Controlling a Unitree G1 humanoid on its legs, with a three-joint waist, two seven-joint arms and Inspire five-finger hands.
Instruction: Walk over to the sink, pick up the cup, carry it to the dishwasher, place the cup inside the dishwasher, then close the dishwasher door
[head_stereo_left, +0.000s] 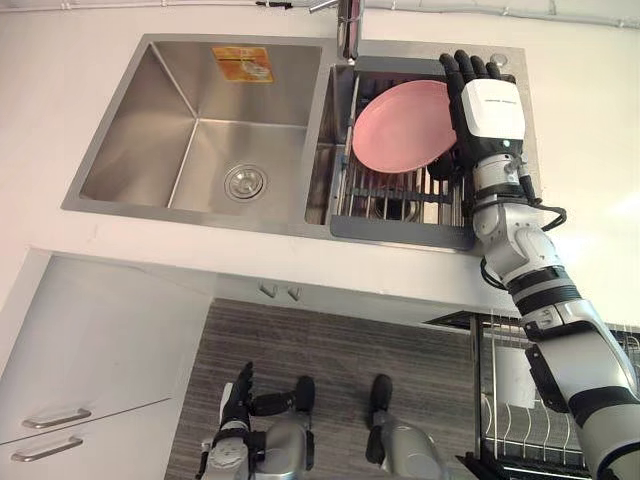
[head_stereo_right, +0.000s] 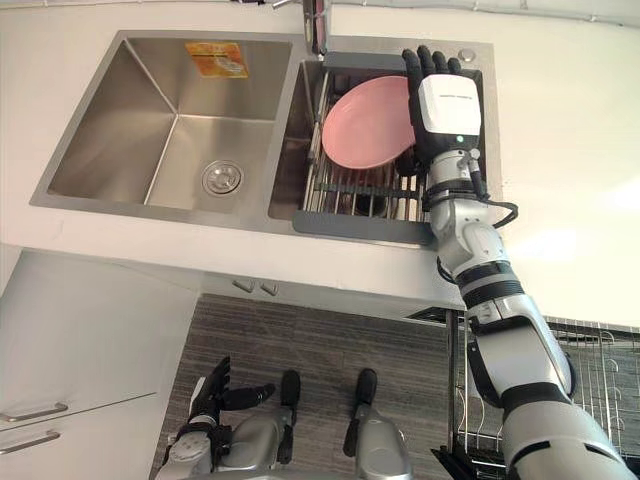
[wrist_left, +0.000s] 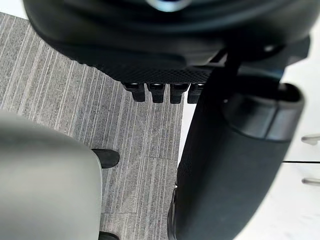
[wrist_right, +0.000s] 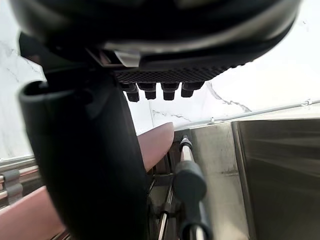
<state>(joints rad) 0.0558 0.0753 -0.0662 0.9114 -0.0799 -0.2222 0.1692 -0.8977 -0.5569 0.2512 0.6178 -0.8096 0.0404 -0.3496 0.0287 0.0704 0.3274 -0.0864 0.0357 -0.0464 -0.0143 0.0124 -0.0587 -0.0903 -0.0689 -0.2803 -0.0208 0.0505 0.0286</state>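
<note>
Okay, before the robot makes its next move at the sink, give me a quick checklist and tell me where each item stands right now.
1. Right hand over the drain rack: ok, it hovers above the rack's right side.
2. Right hand free to grasp: ok, fingers straight, holding nothing.
3. Cup to grab: cannot tell; what leans in the rack is a pink plate.
4. Contact between right hand and plate: cannot tell; the hand is right beside the plate's edge.
5. Left hand out of the way: ok, it hangs low over the floor, fingers straight.
6. Dishwasher ready: ok, its wire rack stands pulled out below the counter on the robot's right.
</note>
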